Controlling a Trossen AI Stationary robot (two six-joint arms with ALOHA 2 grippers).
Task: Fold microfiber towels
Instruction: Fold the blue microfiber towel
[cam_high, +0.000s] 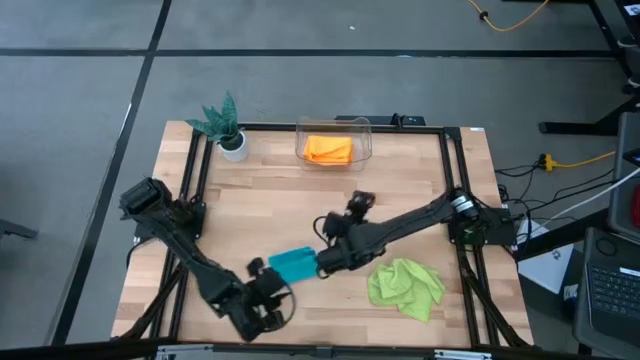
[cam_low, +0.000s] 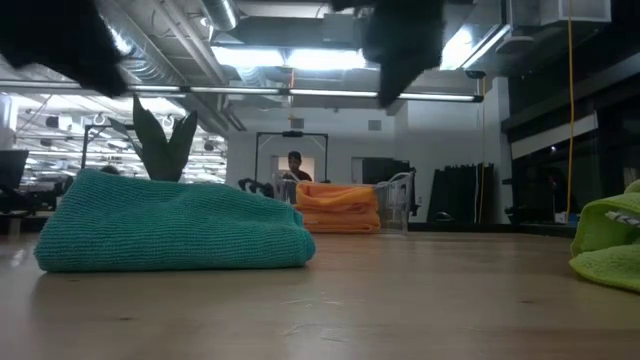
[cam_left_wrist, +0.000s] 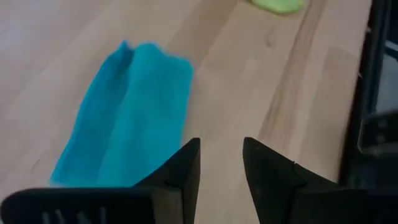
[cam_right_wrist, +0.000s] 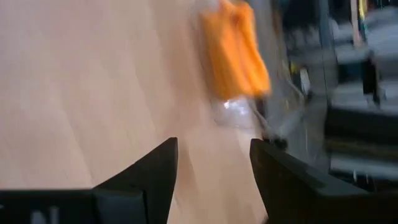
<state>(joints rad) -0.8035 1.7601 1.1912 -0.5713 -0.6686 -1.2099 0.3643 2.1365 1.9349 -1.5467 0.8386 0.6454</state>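
Observation:
A teal-blue towel (cam_high: 292, 263) lies folded on the wooden table near the middle front; it also shows in the low view (cam_low: 175, 228) and the left wrist view (cam_left_wrist: 124, 118). My left gripper (cam_high: 272, 286) is open and empty just on the near-left side of it, its fingers (cam_left_wrist: 186, 168) short of the cloth. My right gripper (cam_high: 342, 215) is open and empty above the table, right of the teal towel and facing the far edge. A lime green towel (cam_high: 405, 287) lies crumpled at the front right. Orange towels (cam_high: 328, 149) lie folded in a clear bin.
The clear bin (cam_high: 362, 135) with the orange towels stands at the far middle edge and shows in the right wrist view (cam_right_wrist: 239, 56). A green plant in a white pot (cam_high: 227, 128) stands at the far left. A person stands in the room beyond the table (cam_low: 294, 165).

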